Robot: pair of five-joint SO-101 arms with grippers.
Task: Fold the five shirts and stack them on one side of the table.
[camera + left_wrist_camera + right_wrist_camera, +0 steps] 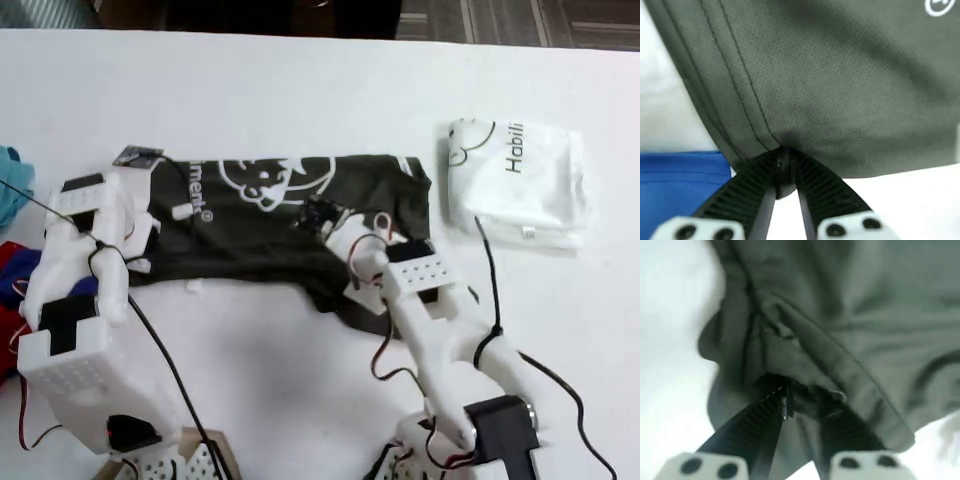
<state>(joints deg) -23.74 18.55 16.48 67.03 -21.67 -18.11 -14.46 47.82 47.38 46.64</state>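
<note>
Fabric of a dark grey, fine-mesh shirt (270,215) with white printed graphics is seen spread widthwise across the middle of the white table (300,90). Its double-stitched hem is pinched between the closed, black ribbed jaws of the left gripper (785,167), at the end of the shirt nearest the table's left side. A bunched, creased fold at the shirt's near right corner is clamped by the right gripper (800,400), whose jaws are likewise shut on the cloth. A folded white shirt (515,180) with dark lettering is laid flat toward the far right of the table, near the dark shirt but apart from it. Bright blue fabric (680,175) is seen just beside the gripped hem, and red fabric (10,262) is bunched at the table's left edge.
</note>
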